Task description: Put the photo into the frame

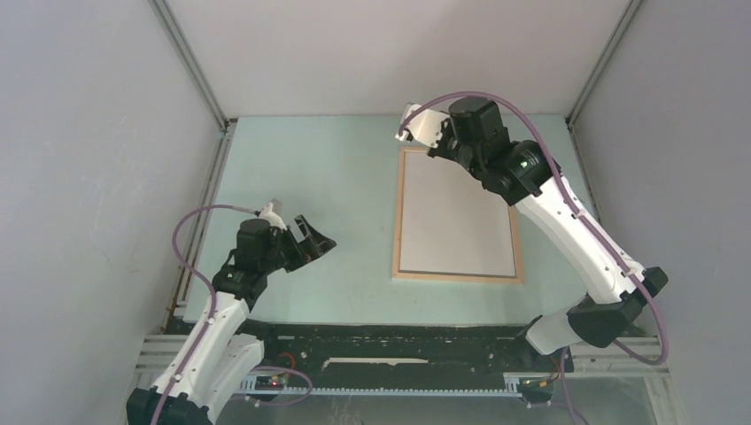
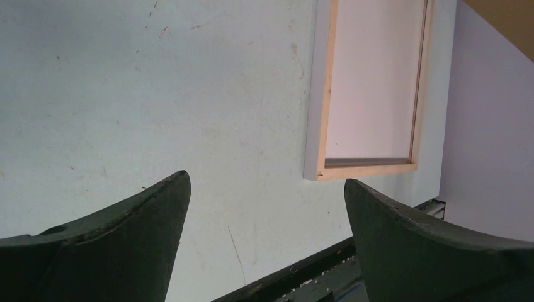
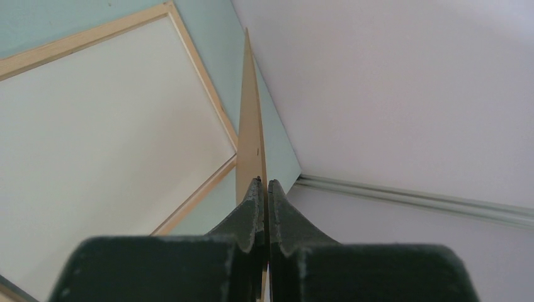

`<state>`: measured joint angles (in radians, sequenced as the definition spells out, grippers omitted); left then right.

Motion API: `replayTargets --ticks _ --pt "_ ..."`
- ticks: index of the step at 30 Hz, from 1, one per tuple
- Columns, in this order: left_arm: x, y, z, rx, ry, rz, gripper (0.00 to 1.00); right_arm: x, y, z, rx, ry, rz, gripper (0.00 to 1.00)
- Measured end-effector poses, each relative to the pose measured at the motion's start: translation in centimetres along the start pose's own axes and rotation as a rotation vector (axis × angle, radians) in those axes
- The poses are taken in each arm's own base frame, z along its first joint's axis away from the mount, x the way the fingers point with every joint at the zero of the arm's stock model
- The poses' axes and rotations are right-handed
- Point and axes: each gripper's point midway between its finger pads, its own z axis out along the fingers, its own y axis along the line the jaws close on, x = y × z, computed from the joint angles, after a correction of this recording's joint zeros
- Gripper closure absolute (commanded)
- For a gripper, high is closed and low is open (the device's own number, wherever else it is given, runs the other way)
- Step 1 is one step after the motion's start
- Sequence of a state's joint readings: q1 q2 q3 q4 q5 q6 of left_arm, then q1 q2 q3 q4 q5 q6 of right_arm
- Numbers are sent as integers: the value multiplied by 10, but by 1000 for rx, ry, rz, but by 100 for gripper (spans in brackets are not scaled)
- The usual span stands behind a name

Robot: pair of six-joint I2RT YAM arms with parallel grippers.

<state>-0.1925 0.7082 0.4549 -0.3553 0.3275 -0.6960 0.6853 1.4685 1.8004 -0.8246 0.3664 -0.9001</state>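
Light wood: found the frame (image 1: 398, 212) flat on the counter (image 1: 336, 177), white sheet inside, probably the photo (image 1: 456, 212) reverse-up. Found right hand (image 3: 264, 189) clamped on brown backing board (image 3: 250, 126), edge-up, presumably for closing the back; left hand (image 1: 312, 239) wide open, empty.

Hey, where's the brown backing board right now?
The brown backing board is pinched edge-on in the right gripper, seen in the right wrist view, beside the far end of the frame on the right side of the table.
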Motion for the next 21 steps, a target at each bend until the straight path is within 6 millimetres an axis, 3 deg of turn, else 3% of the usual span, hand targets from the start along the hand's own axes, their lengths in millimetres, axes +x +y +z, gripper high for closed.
replayTargets --ticks 5,10,21 --pt "0 0 0 0 1 0 0 -17 17 4 -21 -31 -62 100" --pt "0 0 0 0 1 0 0 -31 45 22 -61 -42 -131 100" --pt "3 2 -1 -7 10 12 0 -14 95 43 -135 24 -222 100"
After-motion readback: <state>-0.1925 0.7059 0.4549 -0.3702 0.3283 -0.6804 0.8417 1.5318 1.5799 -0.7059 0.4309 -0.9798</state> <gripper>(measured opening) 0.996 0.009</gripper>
